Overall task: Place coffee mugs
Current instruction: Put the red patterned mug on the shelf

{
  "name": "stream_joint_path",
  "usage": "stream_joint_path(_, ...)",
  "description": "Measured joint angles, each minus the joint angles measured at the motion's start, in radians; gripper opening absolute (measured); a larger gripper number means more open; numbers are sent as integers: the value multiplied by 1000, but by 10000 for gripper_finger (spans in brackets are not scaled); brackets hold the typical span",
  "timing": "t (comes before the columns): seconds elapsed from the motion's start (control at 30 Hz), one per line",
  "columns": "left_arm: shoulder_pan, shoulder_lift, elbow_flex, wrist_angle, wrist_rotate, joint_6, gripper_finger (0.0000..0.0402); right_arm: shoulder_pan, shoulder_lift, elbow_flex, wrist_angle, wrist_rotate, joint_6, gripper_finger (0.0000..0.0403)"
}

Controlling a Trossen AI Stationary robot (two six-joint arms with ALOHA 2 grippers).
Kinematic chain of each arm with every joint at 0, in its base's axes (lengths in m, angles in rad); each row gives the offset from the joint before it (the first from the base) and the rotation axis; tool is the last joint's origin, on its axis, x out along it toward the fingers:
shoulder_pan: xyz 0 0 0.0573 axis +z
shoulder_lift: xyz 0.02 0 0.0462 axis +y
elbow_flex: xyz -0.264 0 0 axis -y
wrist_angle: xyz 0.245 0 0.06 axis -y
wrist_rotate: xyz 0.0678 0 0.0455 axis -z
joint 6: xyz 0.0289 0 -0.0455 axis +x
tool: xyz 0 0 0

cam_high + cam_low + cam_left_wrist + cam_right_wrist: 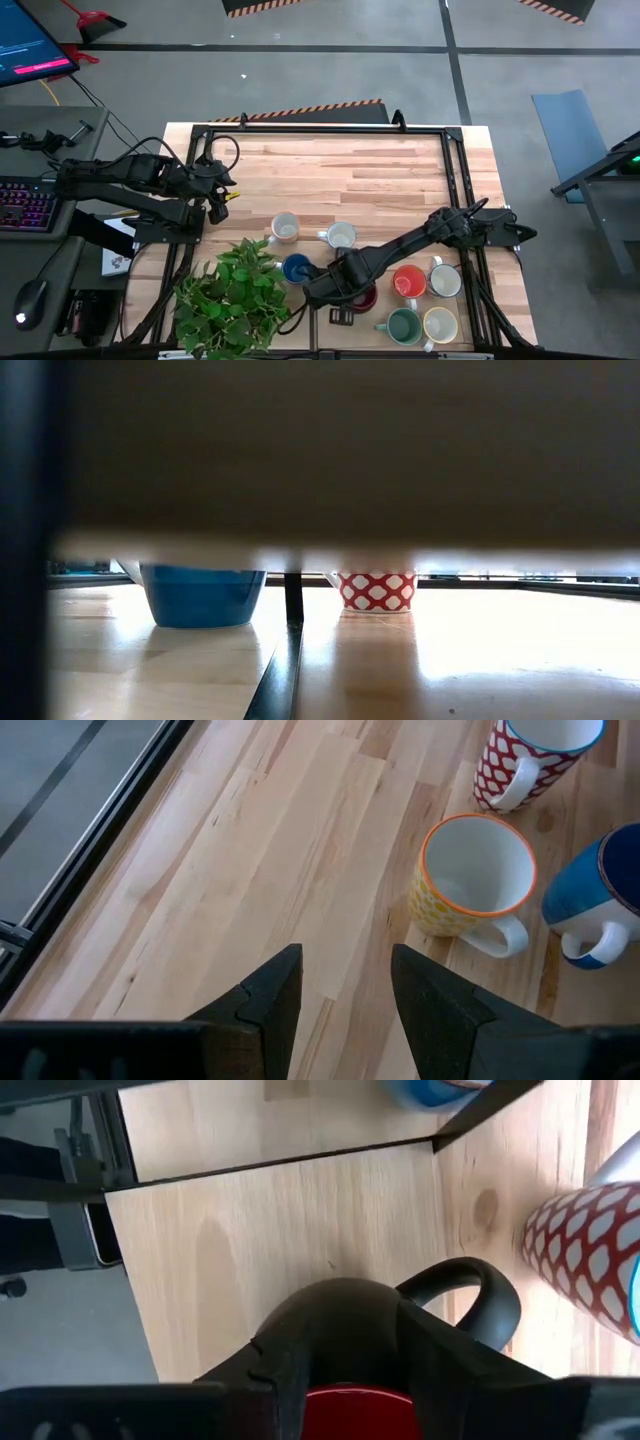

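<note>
Left gripper [345, 982]: idle, fingers parted, empty; yellow mug [470, 875] just ahead.
Right gripper [345, 1380]: clamped on the dark red mug [358, 1410], straddling its rim.
Tip: lift straight up, clearing the blue mug [297, 268] and orange mug [409, 281] either side.

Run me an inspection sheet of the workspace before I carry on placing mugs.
Surface: wooden table, far half bare.
Job's things: eight mugs in the near half: two pale ones, blue, dark red, orange, white, green, cream.
Clutter: plant at the near left corner, beside the blue mug.
Grippers: left gripper open, waiting at the table's left edge; right gripper down at the dark red mug.
Cables: black loops by the left arm.
Surroundings: keyboard, mouse, monitor on the left; no people seen.
</note>
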Motion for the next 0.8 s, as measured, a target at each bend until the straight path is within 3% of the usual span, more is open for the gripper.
stream_joint_path(0.8,0,0,0,0,0,-1,145,2,-1,0,-118,-63,128,128)
